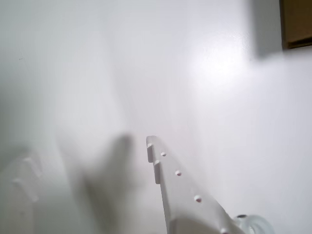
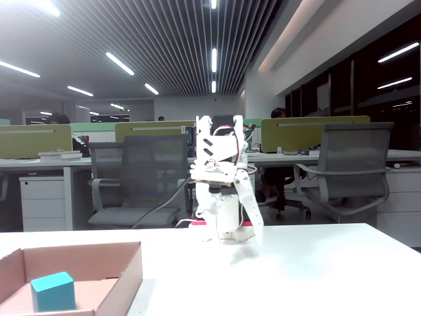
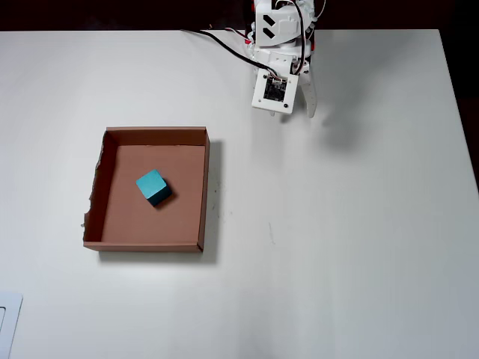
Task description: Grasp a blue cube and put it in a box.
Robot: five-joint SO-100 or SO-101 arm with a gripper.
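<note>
The teal-blue cube [image 3: 153,186] lies inside the box [image 3: 204,191], a shallow brown cardboard tray, left of the middle of the overhead view. In the fixed view the cube [image 2: 52,290] rests on the floor of the box [image 2: 126,276] at lower left. My gripper [image 3: 307,105] is folded back by the arm's base at the table's far edge, well away from the box. In the wrist view the gripper [image 1: 87,151] hangs over bare white table. One white finger [image 1: 170,180] shows sharply and the other is a blur at the left edge. The jaws stand apart and hold nothing.
A corner of the cardboard box [image 1: 296,22] shows at the top right of the wrist view. The arm's base [image 2: 223,217] and cables [image 3: 224,39] sit at the far table edge. Office chairs and desks stand behind the table.
</note>
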